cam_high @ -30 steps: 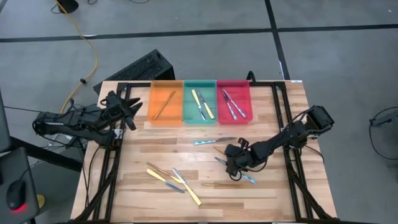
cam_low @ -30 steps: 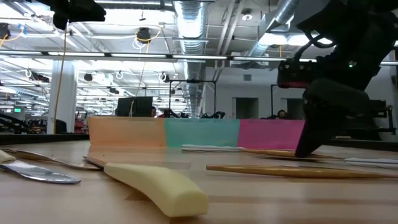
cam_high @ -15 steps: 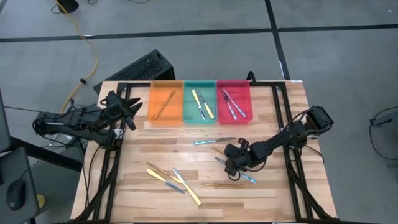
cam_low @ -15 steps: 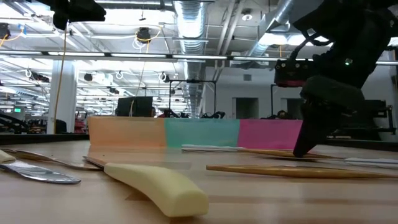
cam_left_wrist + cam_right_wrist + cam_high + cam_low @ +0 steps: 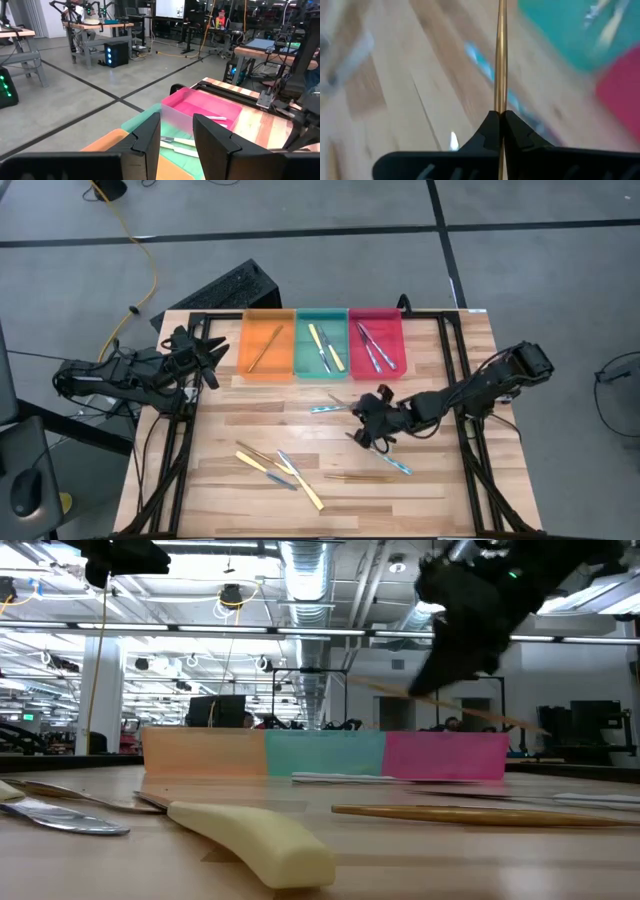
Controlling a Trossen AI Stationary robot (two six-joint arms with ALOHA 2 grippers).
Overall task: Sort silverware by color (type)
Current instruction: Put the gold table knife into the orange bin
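We note the change first: the right pincer (image 5: pixel 372 420), which a second ago sat low on the pale wooden tabletop (image 5: pixel 440 480) among the loose pieces, now rides clear of the surface and has shifted toward the trays, and it carries a thin bronze-gold utensil (image 5: pixel 500 55) pinched between its closed fingers. In the low view that slender bronze-gold piece (image 5: pixel 450 708) hangs tilted in the air in front of the red plastic tray (image 5: pixel 445 757), no longer lying on the wood. We judge the pick-up to be done and the carry begun; the matching home looks to be the orange plastic tray (image 5: pixel 267 345), where a single gold piece already lies, so the arm has the width of the green plastic tray (image 5: pixel 321 345) to cross yet. The left pincer (image 5: pixel 176 137) waits over the tabletop's back left part, fingers spread, pointed at the trays. Several pieces remain unsorted: a silver utensil with a bluish handle (image 5: pixel 343 407) just beside the right pincer, another blue-handled one (image 5: pixel 398 466) nearer the front, a long gold piece (image 5: pixel 355 476), and a cluster of pale yellow and mixed utensils (image 5: pixel 280 468) at front left. We reckon the sorting well under way, not near its end.
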